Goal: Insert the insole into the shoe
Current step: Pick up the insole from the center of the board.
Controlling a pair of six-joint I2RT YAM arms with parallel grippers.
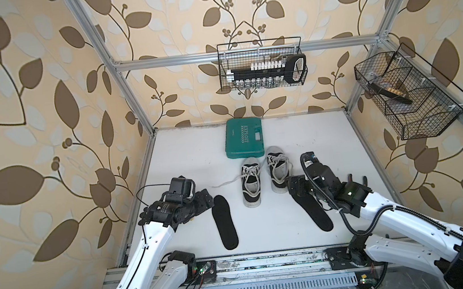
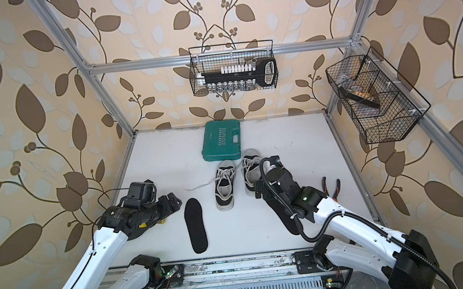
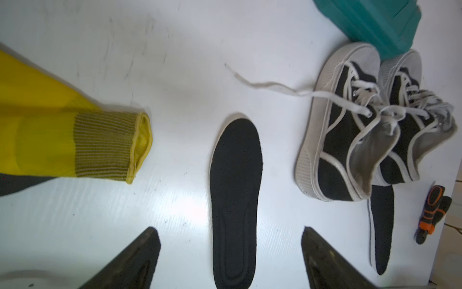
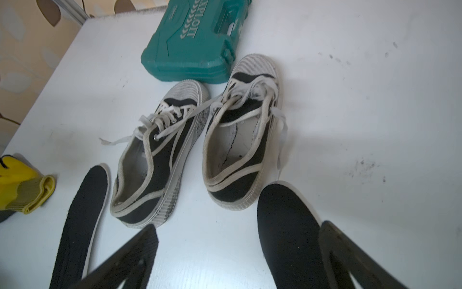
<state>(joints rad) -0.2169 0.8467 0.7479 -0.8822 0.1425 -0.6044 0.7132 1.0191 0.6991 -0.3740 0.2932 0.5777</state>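
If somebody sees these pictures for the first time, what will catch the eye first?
The pair of black-and-white sneakers in the middle of the white table stands out first, toes pointing toward a green tool case behind them. Next come two black insoles lying flat, nearer the robot: the left insole to the left of the shoes and the right insole to their right.

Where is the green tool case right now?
In both top views the green tool case lies at the far middle of the table, just beyond the toes of the black sneakers.
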